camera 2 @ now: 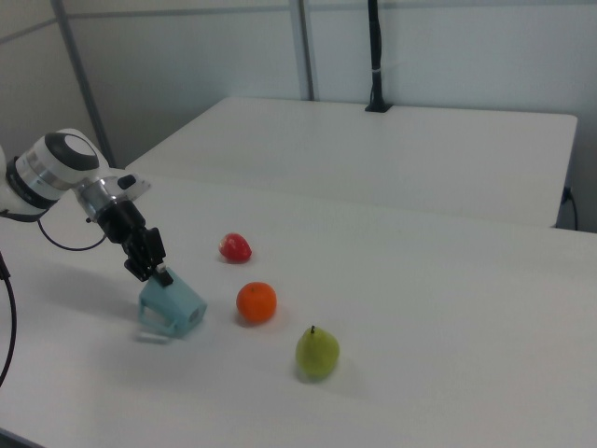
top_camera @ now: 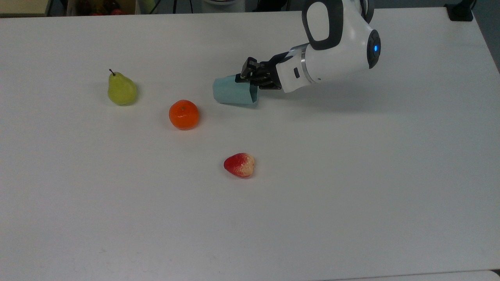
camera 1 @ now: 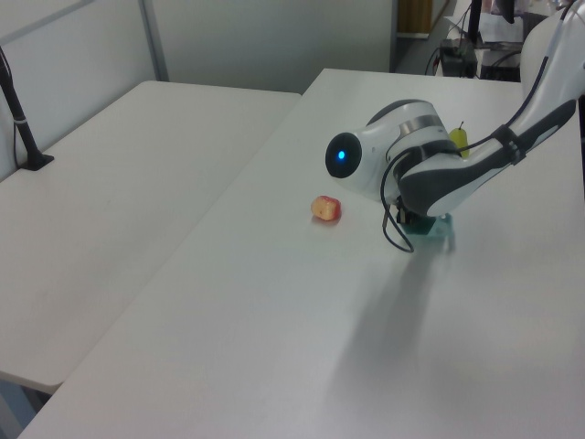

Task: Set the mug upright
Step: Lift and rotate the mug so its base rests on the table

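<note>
The mug is a pale light-blue faceted cup, tilted on the white table, its mouth end toward the top view's right. My gripper is shut on the rim at that end. In the right view the mug leans with its mouth end raised, and the gripper pinches its upper rim from above. In the left view a corner of the mug shows below the arm, which hides the rest.
An orange sits just to the top view's left of the mug, with a pear farther left. A strawberry lies nearer the front. The white table stretches wide to the top view's right and front.
</note>
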Robot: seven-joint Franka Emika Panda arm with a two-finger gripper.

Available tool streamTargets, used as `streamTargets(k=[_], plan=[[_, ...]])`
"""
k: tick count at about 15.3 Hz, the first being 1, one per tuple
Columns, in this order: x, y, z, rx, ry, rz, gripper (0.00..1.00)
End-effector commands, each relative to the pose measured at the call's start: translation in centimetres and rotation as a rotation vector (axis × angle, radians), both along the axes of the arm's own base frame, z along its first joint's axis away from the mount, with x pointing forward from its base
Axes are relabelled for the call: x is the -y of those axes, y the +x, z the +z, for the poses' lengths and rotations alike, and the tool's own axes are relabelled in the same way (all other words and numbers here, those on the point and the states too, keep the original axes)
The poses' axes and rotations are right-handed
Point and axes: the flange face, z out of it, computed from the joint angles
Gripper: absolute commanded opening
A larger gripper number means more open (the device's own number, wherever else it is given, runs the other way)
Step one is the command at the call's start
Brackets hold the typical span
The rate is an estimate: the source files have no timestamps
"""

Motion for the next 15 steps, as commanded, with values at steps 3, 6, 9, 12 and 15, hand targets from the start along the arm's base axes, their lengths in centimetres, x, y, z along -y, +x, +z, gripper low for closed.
streamTargets(k=[3, 6, 9, 12, 15], plan=[[2.1, 0.0, 2.7, -0.116, 0.037, 0.052, 0.0], [3.6, 0.5, 5.6, -0.094, 0.08, 0.044, 0.0], [5.1, 1.3, 8.4, -0.067, 0.256, 0.044, 0.0], [5.0, 3.3, 9.7, 0.024, 0.509, 0.096, 0.0], [4.5, 4.1, 8.7, 0.031, 0.677, 0.176, 0.0]])
